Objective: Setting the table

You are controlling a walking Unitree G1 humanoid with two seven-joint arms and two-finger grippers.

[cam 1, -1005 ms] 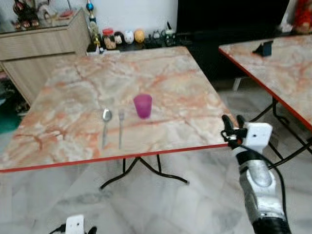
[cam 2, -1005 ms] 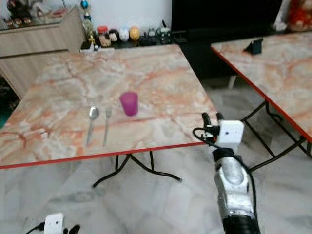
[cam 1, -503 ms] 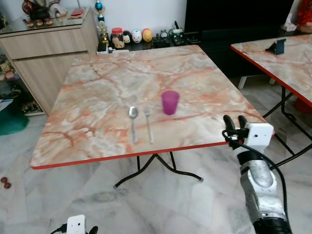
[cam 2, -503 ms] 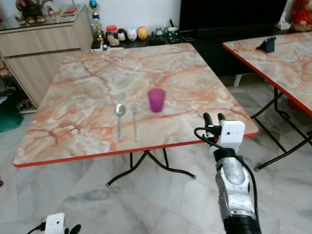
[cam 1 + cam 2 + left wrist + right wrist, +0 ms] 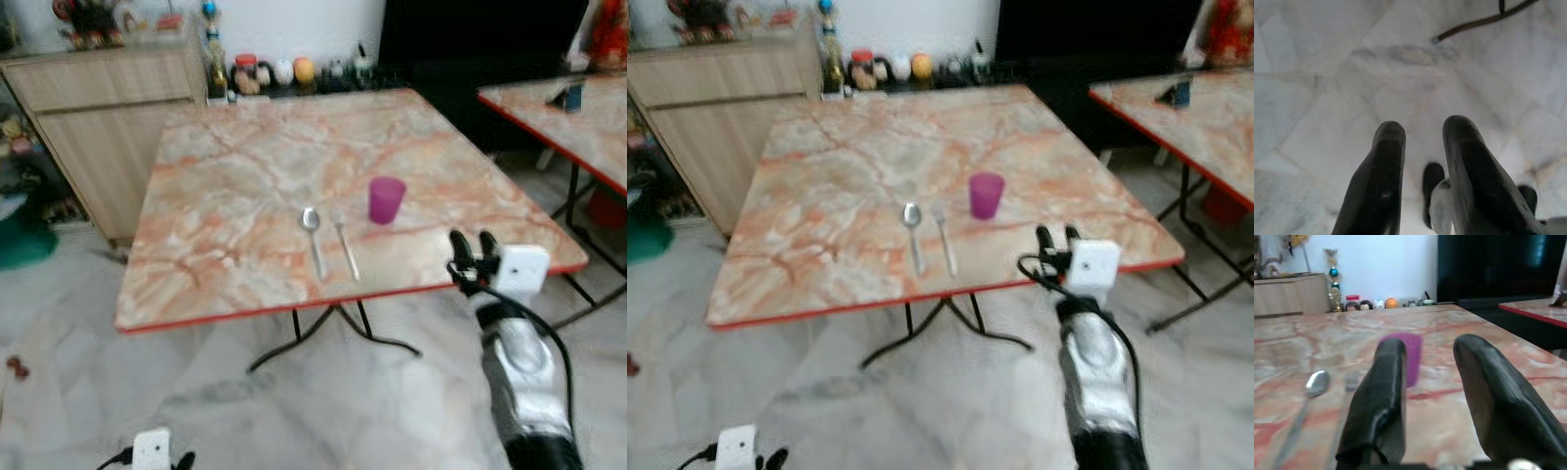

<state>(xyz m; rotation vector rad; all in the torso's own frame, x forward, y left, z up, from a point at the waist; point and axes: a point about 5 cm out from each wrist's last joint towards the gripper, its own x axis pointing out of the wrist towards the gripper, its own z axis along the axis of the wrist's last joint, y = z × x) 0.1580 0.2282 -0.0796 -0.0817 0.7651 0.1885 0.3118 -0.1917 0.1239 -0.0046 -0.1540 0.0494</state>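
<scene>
Floor [image 5: 196, 392]: pale marble tiles, blurred.
Left gripper [image 5: 1422, 132]: hanging low over tiles, fingers parted, holding nothing.
Right gripper [image 5: 471, 244]: raised at table's near edge, fingers apart, empty.
Table [image 5: 225, 235]: orange marble top, red rim.
Spoon [image 5: 313, 235]: beside fork [image 5: 344, 245], near front.
Cup [image 5: 386, 200]: purple, upright, just past fork.
Cabinet [image 5: 98, 108]: wooden, far left.

Silver right arm [image 5: 519, 377], looped black cable, white wrist box, right end effector [image 5: 472, 244] with two long black fingers
</scene>
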